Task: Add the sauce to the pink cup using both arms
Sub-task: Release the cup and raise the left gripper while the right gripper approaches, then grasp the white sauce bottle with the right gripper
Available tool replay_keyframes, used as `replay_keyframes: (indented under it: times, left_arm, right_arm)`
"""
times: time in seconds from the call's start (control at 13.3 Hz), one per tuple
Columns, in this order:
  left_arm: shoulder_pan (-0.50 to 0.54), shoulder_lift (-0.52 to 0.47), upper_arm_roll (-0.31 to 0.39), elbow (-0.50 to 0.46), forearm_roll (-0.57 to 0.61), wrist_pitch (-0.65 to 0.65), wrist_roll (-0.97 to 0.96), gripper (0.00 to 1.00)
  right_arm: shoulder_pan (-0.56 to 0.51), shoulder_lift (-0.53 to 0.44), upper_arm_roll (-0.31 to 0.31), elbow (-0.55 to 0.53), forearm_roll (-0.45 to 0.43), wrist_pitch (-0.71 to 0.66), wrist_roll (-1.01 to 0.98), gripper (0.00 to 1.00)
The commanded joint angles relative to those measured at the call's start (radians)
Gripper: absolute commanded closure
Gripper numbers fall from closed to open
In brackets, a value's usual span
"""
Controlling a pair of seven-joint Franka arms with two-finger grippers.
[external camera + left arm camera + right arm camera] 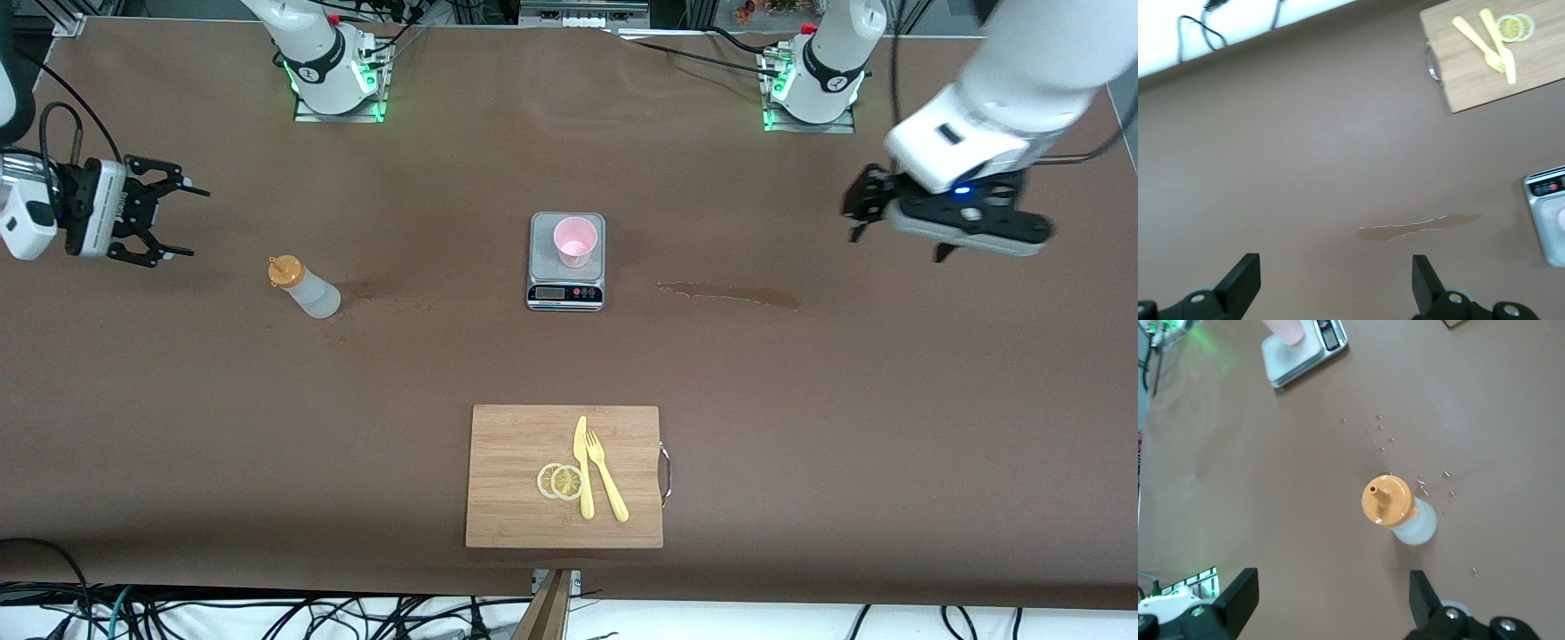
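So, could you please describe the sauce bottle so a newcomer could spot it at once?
Start at the scale mid-table carrying the pink cup. Look toward the right arm's end: the sauce bottle stands alone on the bare brown table. It is translucent whitish, with an orange-yellow nozzle cap.

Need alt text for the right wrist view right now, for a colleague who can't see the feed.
Looking down past the open right gripper, the sauce bottle stands upright on the brown table, orange cap up, untouched, with small droplets scattered around it. Toward one corner of the picture, the pink cup sits on a kitchen scale.
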Motion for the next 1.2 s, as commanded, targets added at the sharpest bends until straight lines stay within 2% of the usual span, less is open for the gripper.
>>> replay_keyframes:
  times: [0.0, 0.08, 0.23, 0.6, 0.9, 1.13]
  left_arm:
    - [0.077, -0.008, 0.010, 0.010, -0.008, -0.031, 0.103, 0.00]
    - [0.115, -0.010, 0.016, -0.005, -0.046, -0.033, 0.104, 0.00]
    - [0.203, -0.016, 0.016, -0.028, -0.095, -0.074, 0.111, 0.00]
    - [0.197, -0.045, 0.016, -0.054, -0.082, -0.074, 0.102, 0.00]
    - [0.176, -0.044, 0.018, -0.089, -0.085, -0.076, 0.108, 0.00]
    - [0.173, -0.036, 0.017, -0.073, -0.085, -0.088, 0.108, 0.00]
  right_arm:
    - [-0.026, 0.005, -0.015, -0.061, 0.045, 0.033, -0.159, 0.00]
    - [-0.026, 0.031, -0.028, -0.060, 0.048, 0.031, -0.204, 0.00]
    - [-0.029, 0.108, -0.054, -0.057, 0.117, 0.030, -0.334, 0.00]
    - [-0.058, 0.301, -0.065, -0.044, 0.264, 0.031, -0.575, 0.00]
    - [-0.055, 0.408, -0.064, -0.023, 0.361, 0.033, -0.623, 0.00]
    - [-0.052, 0.468, -0.033, 0.018, 0.404, 0.036, -0.660, 0.00]
